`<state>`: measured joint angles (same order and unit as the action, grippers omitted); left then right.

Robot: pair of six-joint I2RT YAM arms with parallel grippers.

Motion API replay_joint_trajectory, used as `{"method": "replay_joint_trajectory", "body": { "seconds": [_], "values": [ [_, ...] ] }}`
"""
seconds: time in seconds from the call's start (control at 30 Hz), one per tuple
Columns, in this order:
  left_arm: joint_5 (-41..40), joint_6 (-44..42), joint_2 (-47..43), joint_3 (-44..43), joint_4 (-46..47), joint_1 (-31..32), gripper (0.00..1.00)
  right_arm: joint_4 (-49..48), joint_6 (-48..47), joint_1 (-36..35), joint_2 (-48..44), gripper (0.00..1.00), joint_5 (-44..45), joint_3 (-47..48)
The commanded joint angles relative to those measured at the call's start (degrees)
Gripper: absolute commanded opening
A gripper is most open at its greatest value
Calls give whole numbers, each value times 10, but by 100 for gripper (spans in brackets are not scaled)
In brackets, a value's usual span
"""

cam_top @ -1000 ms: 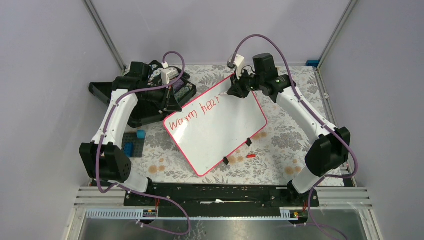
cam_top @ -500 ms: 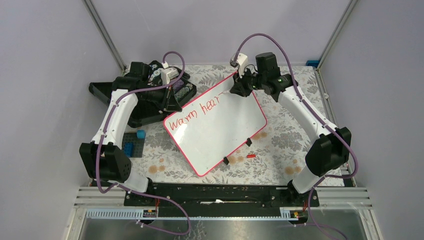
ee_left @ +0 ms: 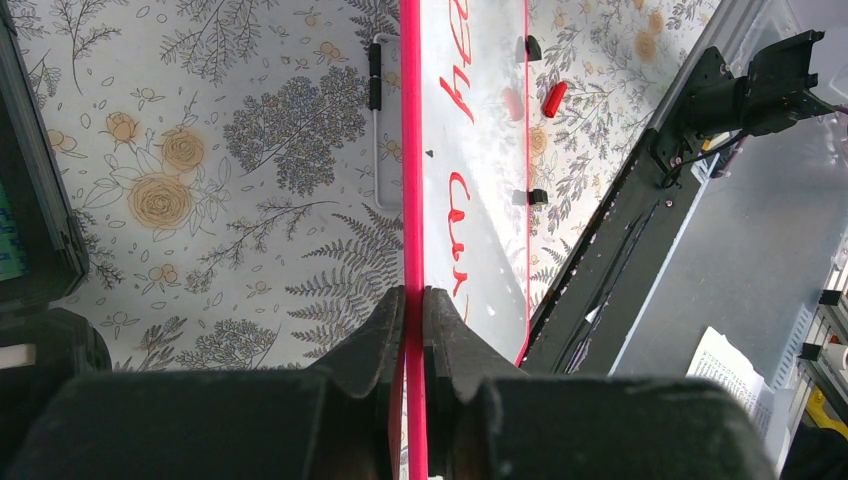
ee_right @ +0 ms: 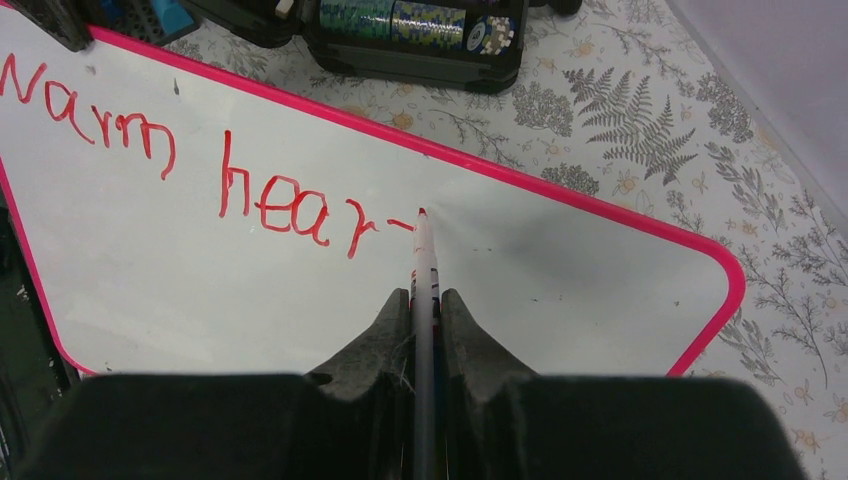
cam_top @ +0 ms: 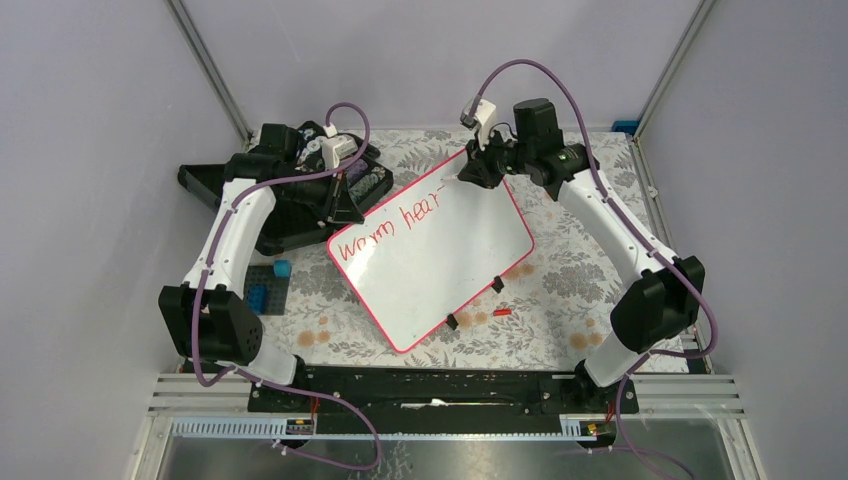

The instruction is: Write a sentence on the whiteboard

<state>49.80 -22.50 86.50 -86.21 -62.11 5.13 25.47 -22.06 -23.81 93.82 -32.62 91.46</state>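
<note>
The large flat rectangular whiteboard (cam_top: 440,265) was seen as white, edged with a thin pink-red rim and fitted with two small black clips (cam_top: 497,284). The handwritten sentence (ee_right: 270,205) was traced in red. The slim marker pen (ee_right: 424,260) was white-bodied and red-tipped. The counter (cam_top: 570,270) was covered in a pale print of grey ferns and tan-orange flowers, and a small red cap (cam_top: 502,312) was set against it.

Floral table (cam_top: 572,282): whiteboard (cam_top: 450,262), black case (cam_top: 300,222), red cap (cam_top: 502,312).
</note>
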Motion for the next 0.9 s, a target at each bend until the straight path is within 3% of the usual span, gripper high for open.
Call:
{"method": "replay_joint_trajectory", "body": {
  "seconds": [0.0,0.87],
  "values": [
    [11,-13,8,5,-8,9,0,4,5,2,-3,0,-14,28],
    [9,-15,8,9,-8,9,0,4,-5,-10,-6,0,-7,-9]
  ]
}}
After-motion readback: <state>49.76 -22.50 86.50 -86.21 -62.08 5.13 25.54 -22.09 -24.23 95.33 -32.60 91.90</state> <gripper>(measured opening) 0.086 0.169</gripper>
